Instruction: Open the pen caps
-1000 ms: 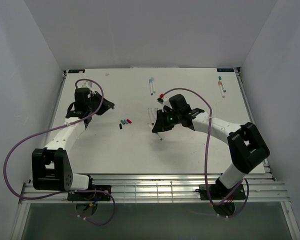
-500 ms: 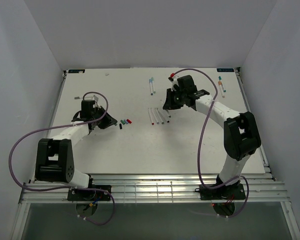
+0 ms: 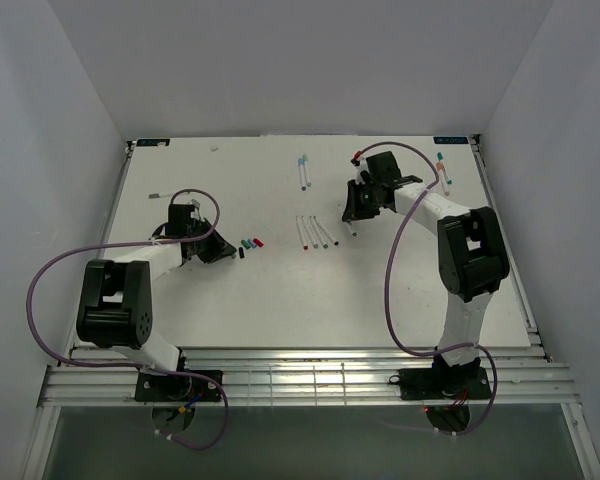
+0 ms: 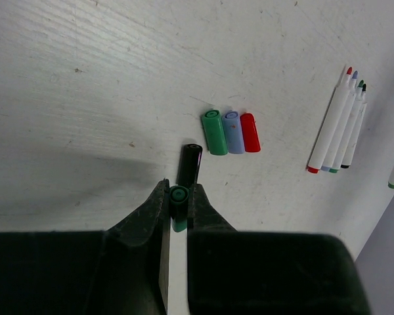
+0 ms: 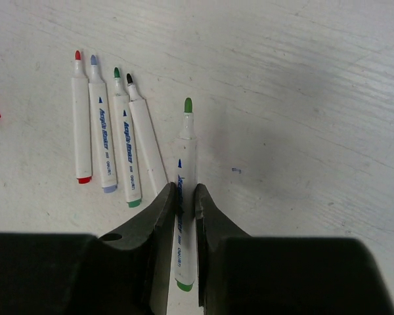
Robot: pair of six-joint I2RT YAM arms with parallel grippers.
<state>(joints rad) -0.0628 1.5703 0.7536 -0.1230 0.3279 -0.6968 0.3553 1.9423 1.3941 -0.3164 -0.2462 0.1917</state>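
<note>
- My left claw (image 4: pixel 178 190) is pressed together on a green cap (image 4: pixel 179 195), pinching it at the lower centre of the left wrist view, low over the tabletop (image 4: pixel 85 79).
- Just above it in that frame lies a black cap (image 4: pixel 190 164). I cannot tell whether the two touch.
- Higher, near centre, sits a row of three loose caps (image 4: pixel 234 131), green, pale blue and red, side by side.
- At the right edge, four uncapped pens (image 4: pixel 338 125) lie packed together, tips toward the top.
- My right claw (image 5: pixel 184 193) is pinching a green-tipped pen (image 5: pixel 186 151) by its white barrel at the lower centre of the right wrist view, its bare tip pointing up the frame.
- In the overhead view, farther pens (image 3: pixel 303 172) lie at upper centre and others (image 3: pixel 443 170) at upper right, too small for me to judge.
</note>
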